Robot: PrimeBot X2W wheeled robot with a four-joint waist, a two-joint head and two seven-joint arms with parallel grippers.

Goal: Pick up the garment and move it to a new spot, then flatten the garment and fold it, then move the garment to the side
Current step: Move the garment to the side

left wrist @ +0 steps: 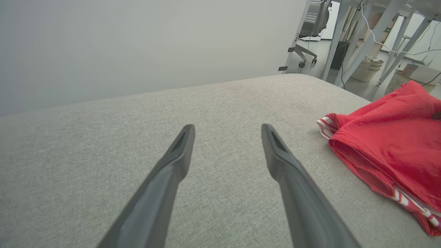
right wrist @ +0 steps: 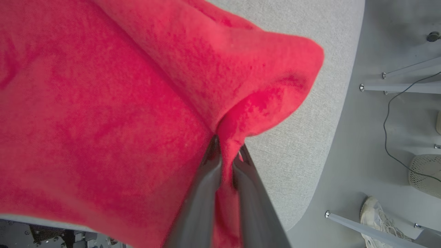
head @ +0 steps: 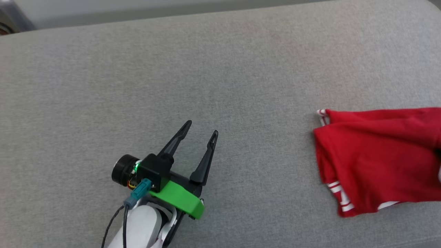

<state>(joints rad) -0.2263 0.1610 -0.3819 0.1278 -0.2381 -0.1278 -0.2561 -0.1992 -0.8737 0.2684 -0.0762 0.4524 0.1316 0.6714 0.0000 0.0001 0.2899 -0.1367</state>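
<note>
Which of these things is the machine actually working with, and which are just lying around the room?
Part of the job:
- red shirt
- right tool, pinching a fold of the shirt
- left tool, open over the grey cushion

Just lying about:
- white basket
- office chair
- shoe
- cable on the floor

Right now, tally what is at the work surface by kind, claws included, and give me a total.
Garments: 1, the red garment
Claws: 2, the left claw open and bare, the right claw shut on the garment
Surfaces: 1, the grey padded surface
Total: 4
</note>
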